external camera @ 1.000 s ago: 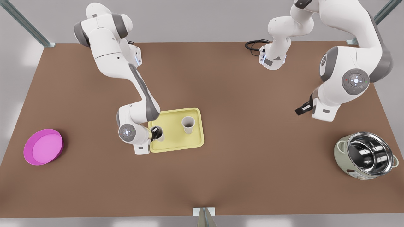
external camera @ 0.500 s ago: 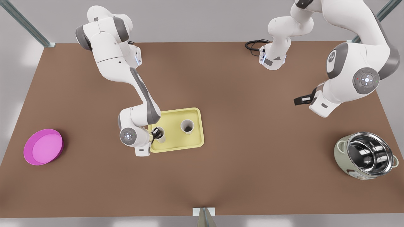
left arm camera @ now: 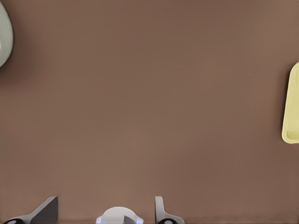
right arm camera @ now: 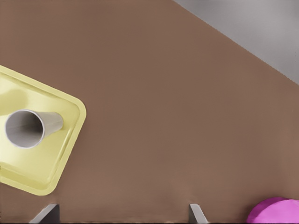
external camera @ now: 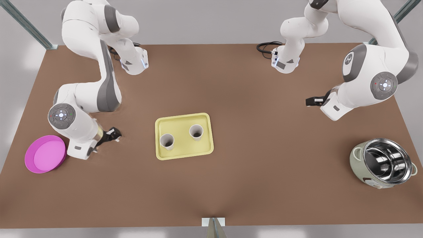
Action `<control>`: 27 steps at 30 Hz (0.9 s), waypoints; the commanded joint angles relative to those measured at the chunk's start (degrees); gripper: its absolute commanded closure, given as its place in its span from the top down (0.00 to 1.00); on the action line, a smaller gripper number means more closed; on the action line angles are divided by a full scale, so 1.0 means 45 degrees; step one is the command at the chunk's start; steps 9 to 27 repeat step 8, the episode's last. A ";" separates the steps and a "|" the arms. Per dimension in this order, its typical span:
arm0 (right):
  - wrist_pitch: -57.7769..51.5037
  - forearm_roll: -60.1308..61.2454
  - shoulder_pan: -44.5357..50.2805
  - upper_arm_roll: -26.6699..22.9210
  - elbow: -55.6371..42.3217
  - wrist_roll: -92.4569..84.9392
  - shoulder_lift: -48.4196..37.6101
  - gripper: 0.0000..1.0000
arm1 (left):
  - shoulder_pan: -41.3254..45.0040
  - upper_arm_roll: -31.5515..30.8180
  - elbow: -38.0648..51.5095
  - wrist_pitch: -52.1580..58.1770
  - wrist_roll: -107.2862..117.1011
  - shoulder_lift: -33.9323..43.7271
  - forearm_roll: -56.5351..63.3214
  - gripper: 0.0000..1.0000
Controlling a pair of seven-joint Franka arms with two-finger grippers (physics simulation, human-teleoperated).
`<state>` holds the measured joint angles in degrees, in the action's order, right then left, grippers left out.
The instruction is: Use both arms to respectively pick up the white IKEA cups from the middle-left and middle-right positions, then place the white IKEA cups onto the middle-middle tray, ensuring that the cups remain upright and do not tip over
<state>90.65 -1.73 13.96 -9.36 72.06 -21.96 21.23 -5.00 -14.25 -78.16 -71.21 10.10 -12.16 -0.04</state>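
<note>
Two white IKEA cups stand upright and apart on the pale yellow tray at the table's middle. The right wrist view has the cup nearer the tray's corner. My right gripper hangs open and holds nothing, well off the tray on the front view's left. My left gripper waits open and holds nothing at the front view's right. An edge of the tray lies far from it.
A round magenta plate sits right beside the right arm's wrist at the front view's left. A steel pot in a pale green shell lies at the front view's right. Both arm bases stand at the table's far edge.
My right gripper let go of its cup on the tray and drew back toward the magenta plate. The left arm drifted slightly away from the tray.
</note>
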 commanded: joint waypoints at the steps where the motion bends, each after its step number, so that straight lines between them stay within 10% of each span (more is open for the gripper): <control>1: -0.2781 -0.0749 -0.1205 0.0536 0.1307 0.4490 -0.1960 1.00 | -0.0080 0.0002 0.0006 0.0159 -0.1365 0.0007 -0.0051 1.00; 27: -0.2390 -0.0300 -0.2243 0.1358 0.3322 0.4822 -0.4112 1.00 | -0.0060 -0.0018 0.0006 0.0355 -0.1307 0.0007 -0.0012 1.00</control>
